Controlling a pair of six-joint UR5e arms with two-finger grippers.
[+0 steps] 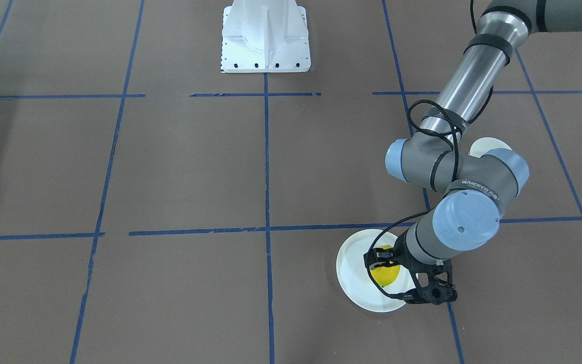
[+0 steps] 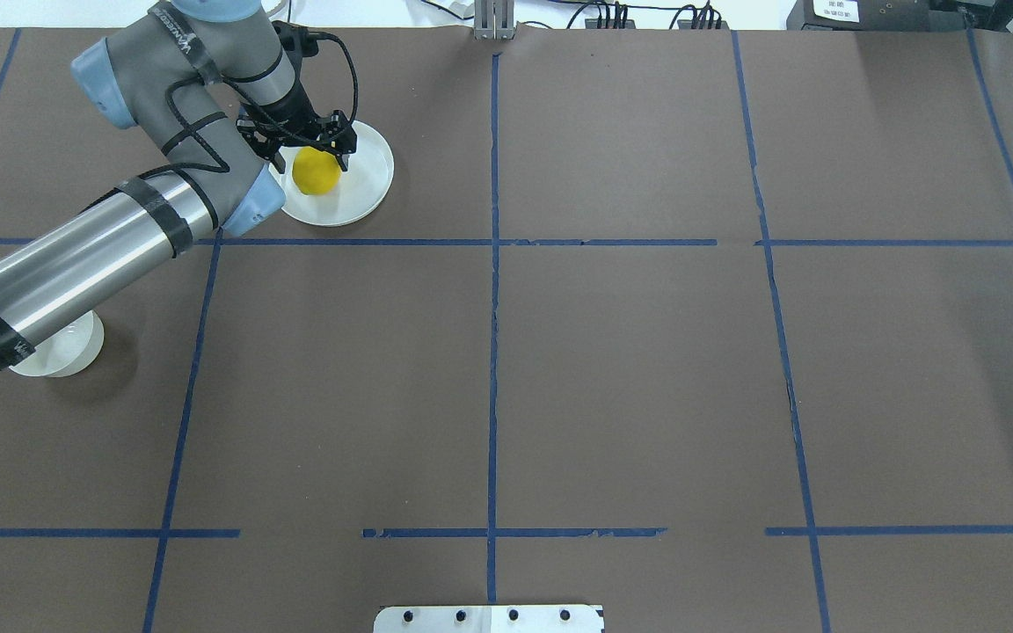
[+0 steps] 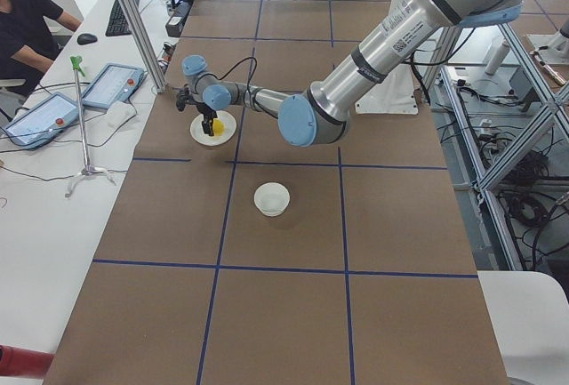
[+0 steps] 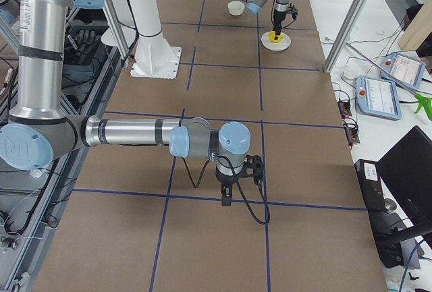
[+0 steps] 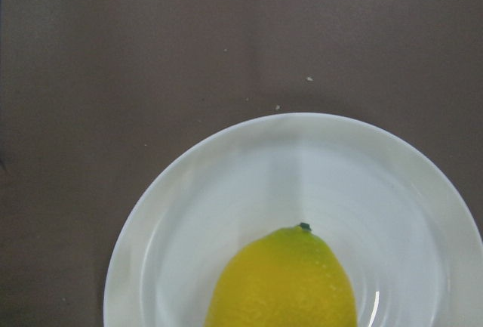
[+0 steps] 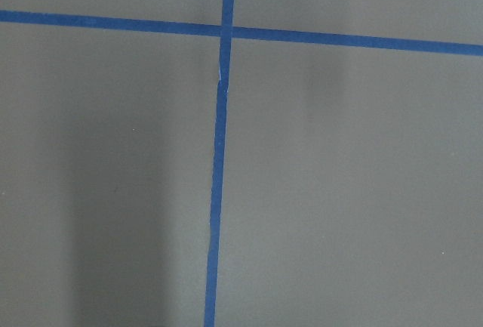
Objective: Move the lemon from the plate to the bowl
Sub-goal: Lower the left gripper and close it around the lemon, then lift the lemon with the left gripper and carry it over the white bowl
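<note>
Partly hidden: bowl (image 2: 67,352), beneath the left forearm.
Lemon (image 2: 315,172): on plate (image 2: 368,171), far left; lower end cut off in wrist view.
Left gripper (image 2: 311,163): wide, straddling lemon.
Right gripper (image 4: 227,197): cannot tell.

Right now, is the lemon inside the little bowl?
No, the lemon lies on the plate, and the bowl stands well apart from it.

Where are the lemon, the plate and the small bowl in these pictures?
lemon (image 2: 316,173): overhead view, middle of its yellow skin.
plate (image 2: 372,167): overhead view, bare right side near the rim.
bowl (image 3: 272,211): left side view, its near outer wall.
</note>
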